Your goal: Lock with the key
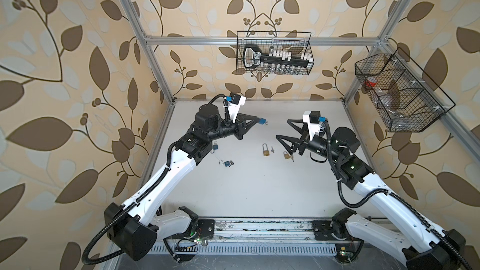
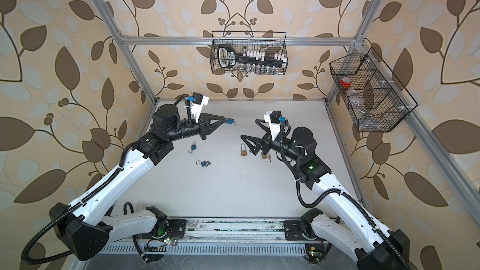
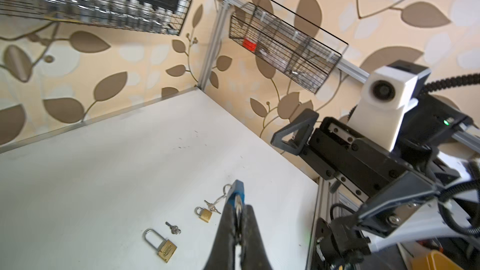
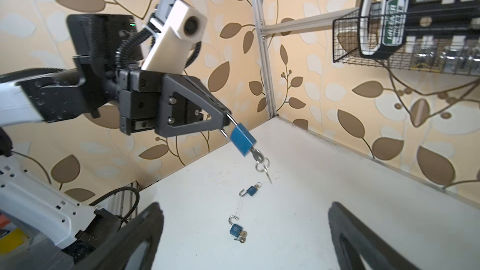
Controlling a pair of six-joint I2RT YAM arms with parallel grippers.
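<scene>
A blue padlock (image 1: pixel 262 121) (image 2: pixel 229 121) hangs in the air above the back of the white table (image 1: pixel 259 190). My left gripper (image 1: pixel 257 119) (image 3: pixel 237 205) is shut on its metal shackle. In the right wrist view the padlock (image 4: pixel 242 140) tilts down from the left gripper (image 4: pixel 226 116). The key (image 4: pixel 257 155) sits in the padlock's underside, with a ring and a second key dangling from it. My right gripper (image 1: pixel 282 128) (image 2: pixel 248 128) (image 4: pixel 244 211) stands wide open to the right of the padlock, apart from it, with nothing between its fingers.
Two open blue padlocks (image 1: pixel 215 147) (image 1: pixel 228 163) lie on the table's left. Two brass padlocks (image 1: pixel 265 150) (image 1: pixel 286 155) and a loose key (image 1: pixel 272 148) lie near the right arm. Wire baskets hang on the back wall (image 1: pixel 275 53) and right wall (image 1: pixel 400 92).
</scene>
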